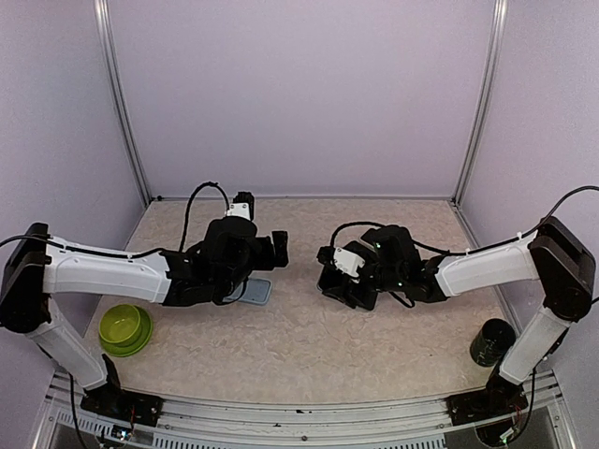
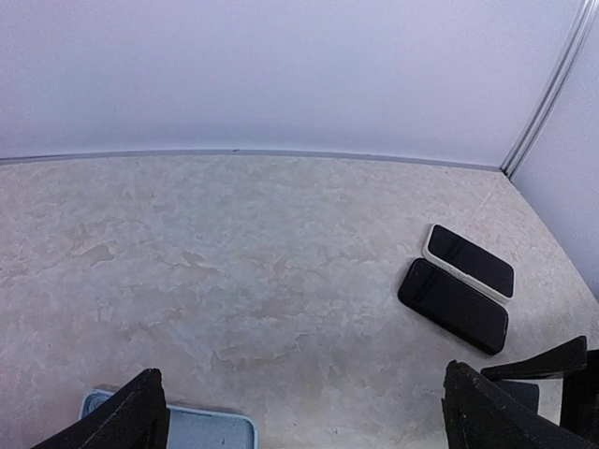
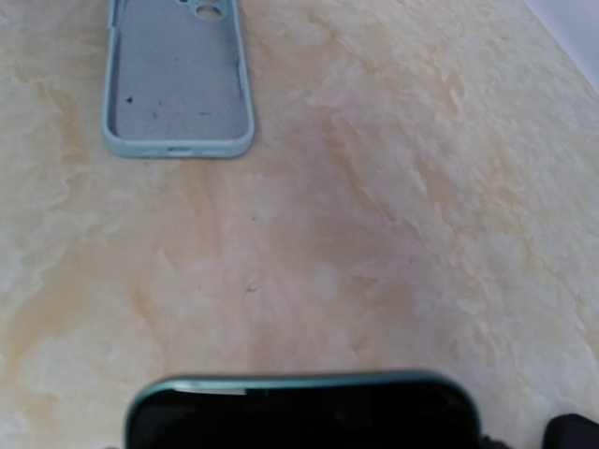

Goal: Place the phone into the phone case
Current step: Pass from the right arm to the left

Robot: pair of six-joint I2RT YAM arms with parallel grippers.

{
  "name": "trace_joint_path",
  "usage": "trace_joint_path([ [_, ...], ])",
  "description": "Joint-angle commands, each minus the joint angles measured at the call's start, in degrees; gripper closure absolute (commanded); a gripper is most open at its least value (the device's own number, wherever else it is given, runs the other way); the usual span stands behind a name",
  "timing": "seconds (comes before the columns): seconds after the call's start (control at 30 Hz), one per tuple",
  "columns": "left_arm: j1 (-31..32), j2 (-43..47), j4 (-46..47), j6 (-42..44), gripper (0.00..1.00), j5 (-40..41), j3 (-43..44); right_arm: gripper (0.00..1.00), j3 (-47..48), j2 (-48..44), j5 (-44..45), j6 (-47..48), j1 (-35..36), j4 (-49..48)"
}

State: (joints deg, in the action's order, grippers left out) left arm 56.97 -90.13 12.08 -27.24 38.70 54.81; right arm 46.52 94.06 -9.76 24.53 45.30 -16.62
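Note:
The phone case (image 3: 178,79) is light blue and lies hollow side up on the table; it shows under my left arm from above (image 1: 255,292), and its corner (image 2: 192,428) sits just below my left fingers. My left gripper (image 2: 309,421) hovers open over bare table beside the case, pointing to the back. A dark phone (image 3: 301,416) with a teal rim fills the bottom of the right wrist view, held across its width by my right gripper (image 3: 301,426). That gripper (image 1: 330,273) hangs right of the case, a short way off.
Two more phones lie side by side toward the back right corner: a black one (image 2: 454,304) and one with a white rim (image 2: 468,261). A green bowl (image 1: 125,329) stands at the front left, a dark cup (image 1: 491,341) at the front right.

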Motion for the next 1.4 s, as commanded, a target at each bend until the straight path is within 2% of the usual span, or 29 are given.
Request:
trace_joint_path([
  [0.0,0.68,3.73,6.42,4.21,0.01,0.38,-1.71,0.34,0.06,-1.6,0.51,0.35,0.67,-2.96],
  [0.23,3.65,3.58,10.45,8.01,0.01,4.54,-1.89,0.34,0.08,-1.81,0.96,0.12,0.79,-2.73],
  [0.43,3.66,4.93,9.52,3.48,0.01,9.07,-2.25,0.34,0.23,-1.84,0.87,-0.1,0.88,-2.74],
  [0.53,3.67,4.98,10.51,5.74,0.01,6.9,-2.6,0.34,0.32,-1.83,0.83,-0.11,0.93,-2.78],
  [0.67,3.67,2.61,6.9,7.75,0.05,-1.39,-0.69,0.34,0.3,-2.13,1.11,-0.01,1.17,-3.38],
  [0.97,2.7,1.66,7.86,7.74,0.03,-19.22,-2.74,0.34,-0.06,-3.52,3.95,1.04,2.24,-4.6],
  [1.1,-1.17,1.43,9.07,4.19,0.18,-33.19,-3.1,0.34,-1.44,-4.69,4.96,1.38,2.88,-7.65],
  [1.17,-5.34,0.51,10.47,0.7,0.2,-43.22,-3.35,0.34,-2.35,-5.54,5.33,1.63,3.4,-9.23],
  [1.2,-7.08,0.03,12.21,-0.92,0.17,-49.32,-3.88,0.34,-2.95,-5.96,5.54,1.84,3.54,-10.05],
  [1.23,-8.1,-0.72,13.66,-2.22,0.13,-52.0,-4.44,0.34,-3.37,-6.3,5.58,2.1,3.71,-10.65],
  [1.37,-8.3,-1.99,13.73,-2.22,0.1,-53.6,-4.03,0.34,-3.51,-6.71,6.84,3.23,4.58,-11.2],
])
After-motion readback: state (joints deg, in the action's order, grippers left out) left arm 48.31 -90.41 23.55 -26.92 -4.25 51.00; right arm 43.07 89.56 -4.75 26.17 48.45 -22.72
